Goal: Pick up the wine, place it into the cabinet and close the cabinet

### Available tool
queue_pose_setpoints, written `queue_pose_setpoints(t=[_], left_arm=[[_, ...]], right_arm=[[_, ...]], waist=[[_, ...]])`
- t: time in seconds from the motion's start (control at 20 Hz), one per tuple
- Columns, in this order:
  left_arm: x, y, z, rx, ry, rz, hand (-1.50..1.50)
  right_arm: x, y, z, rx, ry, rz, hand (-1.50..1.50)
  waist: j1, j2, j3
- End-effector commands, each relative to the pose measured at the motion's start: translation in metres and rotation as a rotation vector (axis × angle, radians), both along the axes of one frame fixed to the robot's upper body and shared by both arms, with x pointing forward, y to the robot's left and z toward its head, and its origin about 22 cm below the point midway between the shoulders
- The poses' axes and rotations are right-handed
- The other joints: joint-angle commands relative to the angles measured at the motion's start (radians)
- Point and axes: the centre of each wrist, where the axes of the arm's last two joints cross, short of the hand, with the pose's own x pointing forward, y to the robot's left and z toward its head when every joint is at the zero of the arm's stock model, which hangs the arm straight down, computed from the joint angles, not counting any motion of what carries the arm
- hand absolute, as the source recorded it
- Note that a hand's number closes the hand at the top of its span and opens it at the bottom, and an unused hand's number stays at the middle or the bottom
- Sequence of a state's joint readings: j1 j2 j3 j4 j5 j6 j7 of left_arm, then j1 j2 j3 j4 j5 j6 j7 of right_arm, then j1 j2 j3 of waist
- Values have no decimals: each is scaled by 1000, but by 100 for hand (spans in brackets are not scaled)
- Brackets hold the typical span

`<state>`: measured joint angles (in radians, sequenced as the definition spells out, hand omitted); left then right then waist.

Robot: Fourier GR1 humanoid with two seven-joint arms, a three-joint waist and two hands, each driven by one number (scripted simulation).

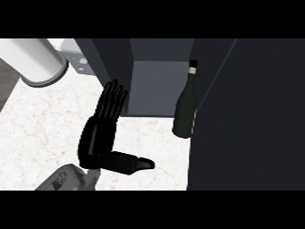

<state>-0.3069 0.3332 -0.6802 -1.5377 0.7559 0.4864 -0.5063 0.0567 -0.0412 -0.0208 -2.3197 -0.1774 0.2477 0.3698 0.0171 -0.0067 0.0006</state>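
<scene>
— What's that big dark slab on the right?
— The cabinet door (254, 125), swung open. Beside it the cabinet (156, 76) shows its grey inside, above the pale marble counter (42, 120).
— And the white cylinder (32, 60)?
— Upper left, on its own.
— The hand?
— The left hand (100, 134) holds nothing. Its fingers (114, 96) are straight, tips near the cabinet's left wall, thumb out sideways.
— The wine?
— The wine bottle (184, 109) sits in the opening, right against the door, neck pointing away, apart from the hand.
</scene>
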Motion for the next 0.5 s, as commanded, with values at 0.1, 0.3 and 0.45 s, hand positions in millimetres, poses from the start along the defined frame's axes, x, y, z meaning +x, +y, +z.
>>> queue_pose_setpoints(t=[0.1, 0.3, 0.45], left_arm=[[-51, 7, 26, -43, 5, -11, -150], [-68, 42, 27, -9, -18, 56, -150], [-77, 40, 36, 4, -20, 93, -150]], right_arm=[[19, -2, 12, -64, 7, 21, 150], [-12, -9, 10, -223, 7, 142, 150], [-6, 0, 13, -311, 42, 284, 150]], waist=[[-4, 5, -1], [-2, 1, -1], [4, 1, -1]])
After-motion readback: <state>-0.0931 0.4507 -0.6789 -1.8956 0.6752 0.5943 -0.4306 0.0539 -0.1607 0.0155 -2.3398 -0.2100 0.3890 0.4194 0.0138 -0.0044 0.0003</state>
